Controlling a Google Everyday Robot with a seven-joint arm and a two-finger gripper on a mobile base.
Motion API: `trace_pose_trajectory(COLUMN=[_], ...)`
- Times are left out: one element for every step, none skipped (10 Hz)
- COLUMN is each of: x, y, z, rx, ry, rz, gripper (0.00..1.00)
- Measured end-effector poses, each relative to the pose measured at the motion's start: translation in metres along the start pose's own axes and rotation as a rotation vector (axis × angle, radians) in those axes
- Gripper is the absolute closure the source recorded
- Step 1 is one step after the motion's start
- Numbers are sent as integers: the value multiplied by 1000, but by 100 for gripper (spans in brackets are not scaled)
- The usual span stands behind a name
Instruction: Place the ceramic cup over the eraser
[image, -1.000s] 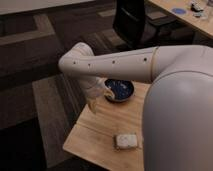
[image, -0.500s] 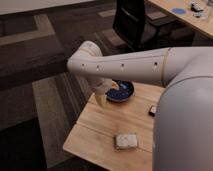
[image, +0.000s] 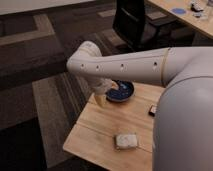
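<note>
Pale wood forms the top of the small table (image: 95, 127), which stands on dark banded carpet (image: 35, 75). The robot's white arm (image: 135, 65) enters from the right, crosses above the table's far side, bends at its elbow and drops to the gripper (image: 103, 92) at the table's far-left corner. The gripper is part open and empty, its pale-yellow fingers at the table's edge; whether they touch the wood cannot be told. Just beside the gripper, to its right, sits the dark-blue bowl (image: 123, 92), partly hidden by the arm. The eraser (image: 153, 110) lies on the table's right side, well apart from the gripper and half covered by the robot's body. A pale-grey pad (image: 126, 141) rests near the table's front edge. Behind, a black chair (image: 132, 20) faces a long wooden desk (image: 182, 19).
</note>
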Motion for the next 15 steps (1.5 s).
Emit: trace_pose_trajectory(x=[8,13,24,31,38,46,45,43,43,44,44,44,44,45,49], y=[-14,-21,-37,-50,-60,-72,-72,-71,-71,-71,-71,-71,-72,-79,-89], z=[8,15,38,55,66,75,76,75,75,75,75,75,75,79,88], rx=[7,6,-12,-39,-49,-52,-55,-54,-54,-54,-54,-54,-53,-48,-58], ry=[-33,-56,-113,-186,-221,-254,-261,-263,-262,-262,-262,-261,-261,-266,-284], rz=[-10,-19,-59,-81,-73,-61,-62,-65,-65,-65,-65,-65,-64,-69,-75], gripper=[35,35,35,35,35,35,35,35,35,35,35,35,35,35,35])
